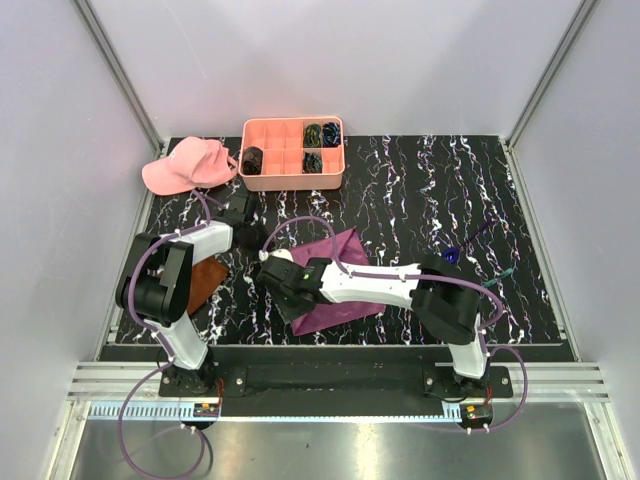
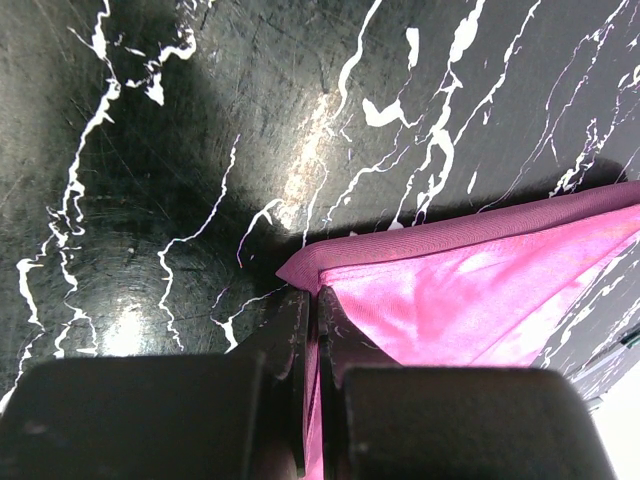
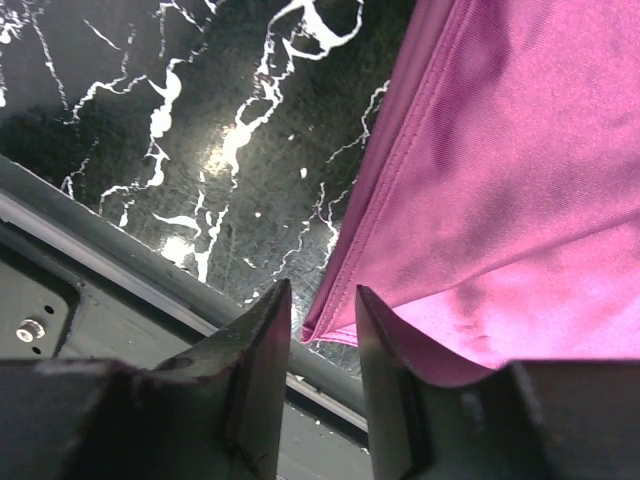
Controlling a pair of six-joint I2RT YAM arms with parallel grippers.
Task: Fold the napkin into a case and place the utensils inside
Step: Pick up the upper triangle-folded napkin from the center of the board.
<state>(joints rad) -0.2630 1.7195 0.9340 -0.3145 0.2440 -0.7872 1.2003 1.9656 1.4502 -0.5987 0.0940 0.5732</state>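
The magenta-purple napkin (image 1: pixel 338 285) lies partly folded on the marble table, in front of the arm bases. My left gripper (image 1: pixel 254 224) is at its far left corner. In the left wrist view the gripper (image 2: pixel 312 296) is shut on that corner of the napkin (image 2: pixel 460 290), with cloth pinched between the jaws. My right gripper (image 1: pixel 284 300) is at the napkin's near left corner. In the right wrist view it (image 3: pixel 322 296) is open, with the corner of the napkin (image 3: pixel 500 170) just beyond the jaws. Small bluish utensils (image 1: pixel 457 255) lie to the right.
A rust-brown cloth (image 1: pixel 206 285) lies under the left arm. A pink cap (image 1: pixel 188 165) sits at the far left. A salmon compartment tray (image 1: pixel 293 180) with dark coiled bundles stands at the back. The table's front edge (image 3: pixel 130 268) is close below the right gripper.
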